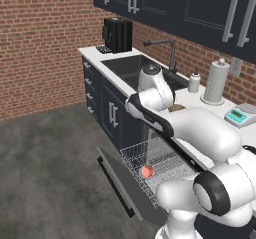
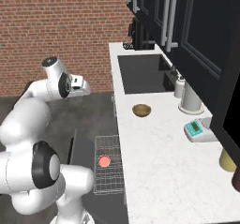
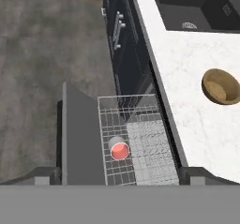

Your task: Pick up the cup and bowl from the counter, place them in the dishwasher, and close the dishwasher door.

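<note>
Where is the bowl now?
The bowl sits on the counter between the sink and the scale, beside the pulled-out rack.

Even, flat rendered light, bright enough throughout, with no glare. The white counter [image 2: 159,148] looks evenly lit to its edges; the sink basin [image 2: 143,73] and upper cabinets [image 2: 187,26] go near black, losing detail. Shadows are faint. Textures look soft and low-resolution, edges slightly jagged; no lens distortion.

Bowl [image 1: 176,108] mostly behind arm
</note>
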Controlling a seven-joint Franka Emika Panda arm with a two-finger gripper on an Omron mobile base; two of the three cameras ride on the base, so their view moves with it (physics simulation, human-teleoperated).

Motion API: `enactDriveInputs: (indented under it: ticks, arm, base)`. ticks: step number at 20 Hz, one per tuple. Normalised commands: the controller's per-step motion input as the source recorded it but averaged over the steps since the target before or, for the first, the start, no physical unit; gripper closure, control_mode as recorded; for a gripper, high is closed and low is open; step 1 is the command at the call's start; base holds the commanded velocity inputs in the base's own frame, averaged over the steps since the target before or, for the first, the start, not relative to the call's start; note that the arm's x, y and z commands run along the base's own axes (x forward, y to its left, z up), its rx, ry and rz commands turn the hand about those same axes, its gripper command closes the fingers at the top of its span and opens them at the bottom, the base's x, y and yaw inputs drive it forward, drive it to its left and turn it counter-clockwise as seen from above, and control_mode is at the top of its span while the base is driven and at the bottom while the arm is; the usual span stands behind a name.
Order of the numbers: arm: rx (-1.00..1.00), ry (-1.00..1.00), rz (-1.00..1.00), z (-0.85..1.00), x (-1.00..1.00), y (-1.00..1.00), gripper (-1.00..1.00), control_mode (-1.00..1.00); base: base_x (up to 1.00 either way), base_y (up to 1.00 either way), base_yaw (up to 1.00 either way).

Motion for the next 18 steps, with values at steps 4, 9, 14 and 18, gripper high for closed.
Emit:
enactDriveInputs:
  ticks: [4,9,14,18]
  arm:
    - [-0.3,0.21,0.16,-0.59,0.21,-0.1,-1.0,-1.0]
    - [-0.26,0.18,0.11,-0.4,0.29,-0.26,-1.0,-1.0]
    - [-0.01,0.0,0.01,0.0,0.28,-0.71,-1.0,-1.0]
    - [0.01,0.0,0.0,0.02,0.09,-0.63,-1.0,-1.0]
  base:
    - [0.0,0.0,0.0]
    - [0.0,0.0,0.0]
    - [0.0,0.0,0.0]
    - [0.0,0.0,0.0]
